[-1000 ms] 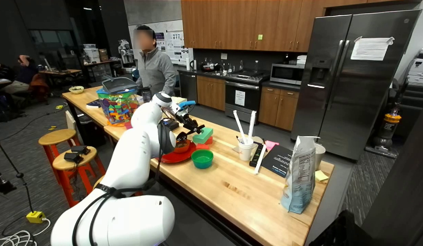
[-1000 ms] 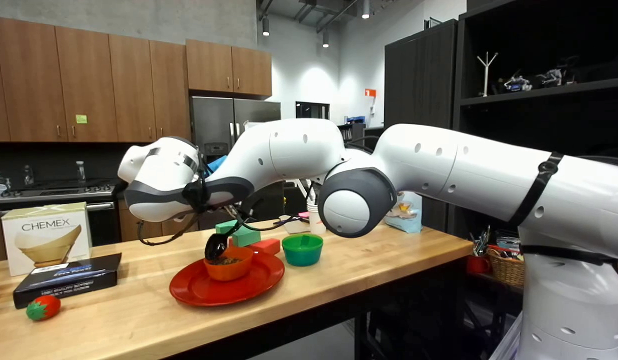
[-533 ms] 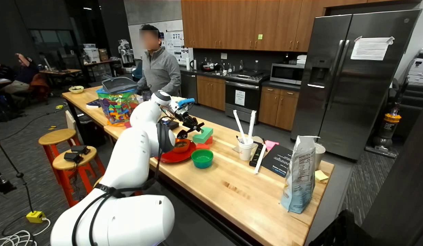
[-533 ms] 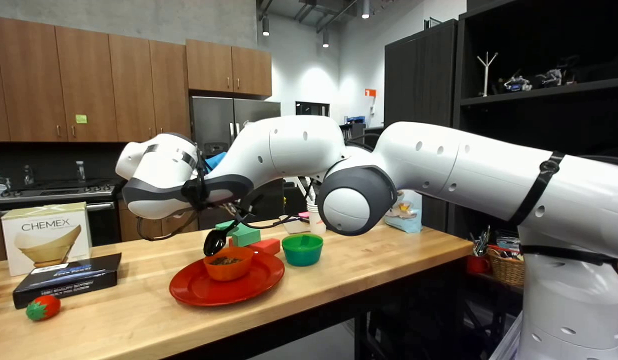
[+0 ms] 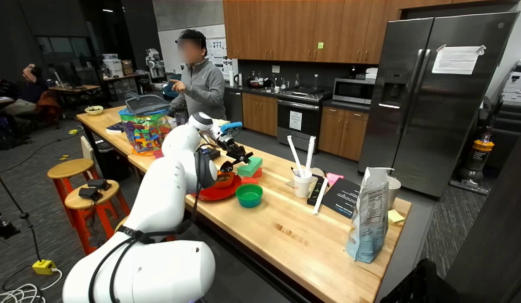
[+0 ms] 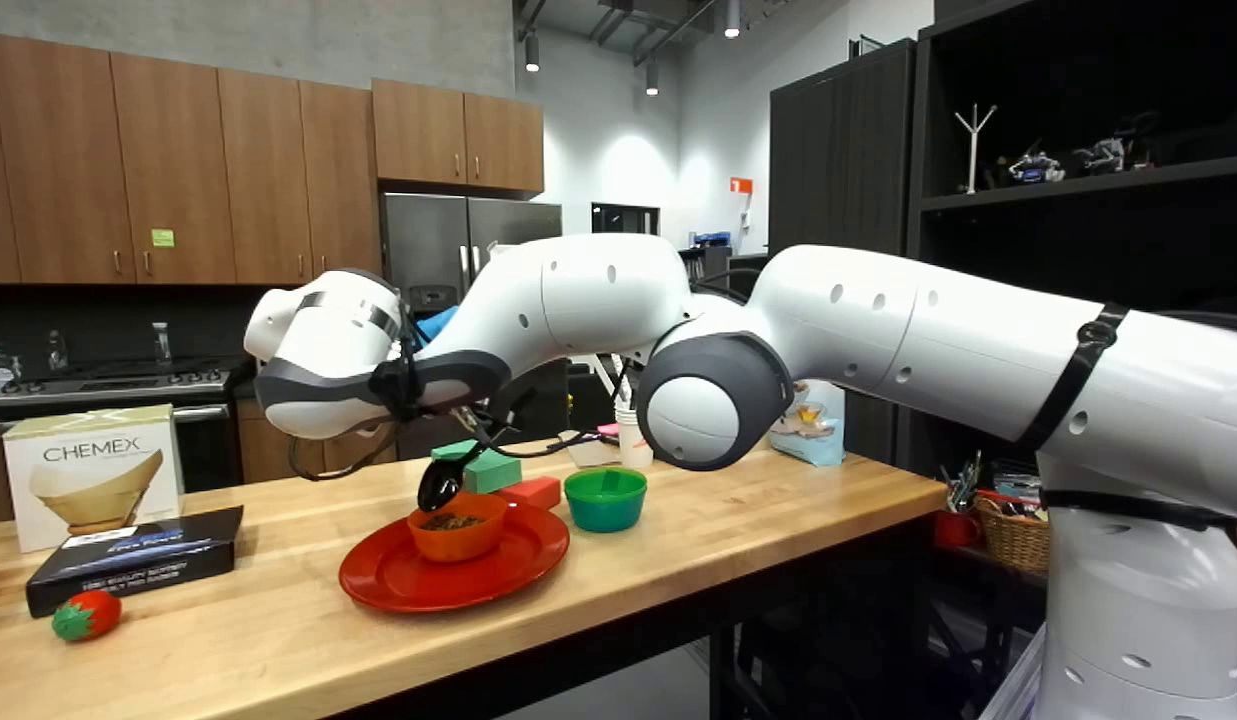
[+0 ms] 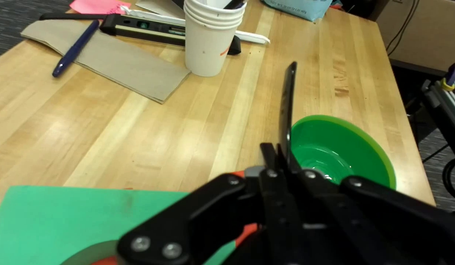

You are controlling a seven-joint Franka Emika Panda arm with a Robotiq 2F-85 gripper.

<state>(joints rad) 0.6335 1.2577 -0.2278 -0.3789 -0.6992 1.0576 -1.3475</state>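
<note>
My gripper (image 7: 280,154) is shut on the handle of a black spoon (image 7: 288,110), which stands up between the fingers in the wrist view. In an exterior view the bowl of the spoon (image 6: 440,486) hangs tilted at the back left rim of an orange bowl (image 6: 460,543); I cannot tell whether they touch. Brown bits lie inside the orange bowl, which sits on a red plate (image 6: 378,580). Beside the plate stands a green bowl (image 6: 606,505), looking bare inside from the wrist. What the spoon carries, if anything, is hidden.
Green blocks (image 5: 250,166) and a red block (image 6: 531,492) lie behind the plate. Farther along the table are stacked paper cups (image 7: 212,40), a level (image 7: 150,31) and a snack bag (image 5: 370,219). A Chemex box (image 6: 96,470) stands opposite. A person (image 5: 201,84) is behind the table.
The spoon has risen slightly out of the brown bits in the orange bowl, then shifted a little right in an exterior view. The person has moved right and lifted a hand.
</note>
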